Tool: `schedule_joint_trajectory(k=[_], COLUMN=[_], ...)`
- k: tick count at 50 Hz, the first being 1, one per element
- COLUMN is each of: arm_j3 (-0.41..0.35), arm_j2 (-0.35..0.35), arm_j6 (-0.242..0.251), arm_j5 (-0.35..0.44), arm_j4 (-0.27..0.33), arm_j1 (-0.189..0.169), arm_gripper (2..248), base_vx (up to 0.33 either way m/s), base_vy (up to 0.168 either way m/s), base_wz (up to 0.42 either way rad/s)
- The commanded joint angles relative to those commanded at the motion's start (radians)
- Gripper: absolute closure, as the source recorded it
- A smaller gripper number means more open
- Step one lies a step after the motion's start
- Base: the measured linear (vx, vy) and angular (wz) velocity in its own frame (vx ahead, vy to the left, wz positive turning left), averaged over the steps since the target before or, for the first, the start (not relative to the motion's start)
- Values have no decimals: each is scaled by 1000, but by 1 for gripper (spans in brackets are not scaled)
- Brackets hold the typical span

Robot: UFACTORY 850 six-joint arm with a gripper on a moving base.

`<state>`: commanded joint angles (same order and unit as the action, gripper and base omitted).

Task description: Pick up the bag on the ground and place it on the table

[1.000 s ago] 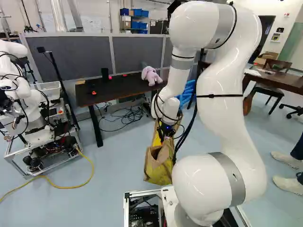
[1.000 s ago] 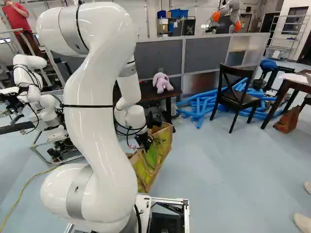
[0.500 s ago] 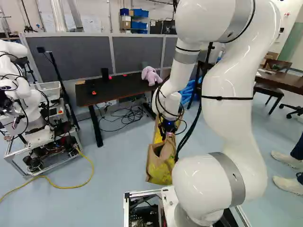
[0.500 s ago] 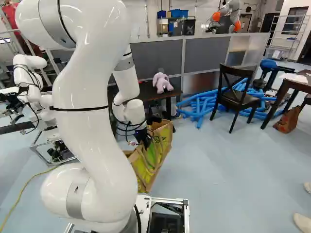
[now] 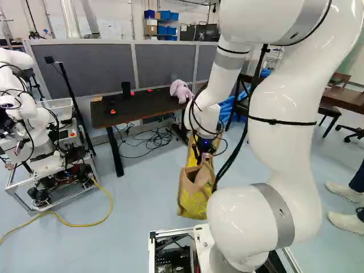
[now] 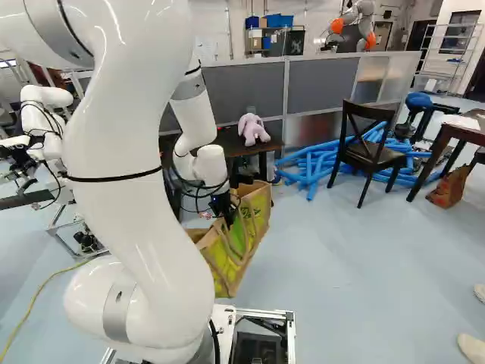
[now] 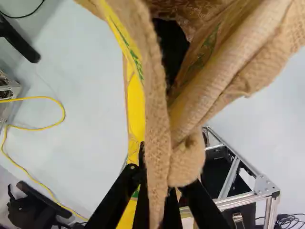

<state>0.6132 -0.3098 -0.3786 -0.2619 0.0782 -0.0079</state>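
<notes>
Yellow and tan, clasped at the top of the bag (image 5: 194, 196) in the pincer (image 7: 161, 185), seemingly picked up off the floor (image 5: 136, 227) but short of the near edge of the table (image 5: 133, 114), with raising, placing and release left to do.

No text or number can be read; print is seen on the bag (image 6: 258, 220), near the centre of the right base view, but cannot be made out.
</notes>
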Motion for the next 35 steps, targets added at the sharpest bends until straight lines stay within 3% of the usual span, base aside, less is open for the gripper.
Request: schedule_joint_trajectory(k=[35], arm_j3=[31], arm_j2=[111], arm_j6=[0], arm_j5=[-131], arm_j4=[0], arm_j1=[-17], arm_gripper=[229], base_vx=[0], base_vy=[0], base_wz=[0])
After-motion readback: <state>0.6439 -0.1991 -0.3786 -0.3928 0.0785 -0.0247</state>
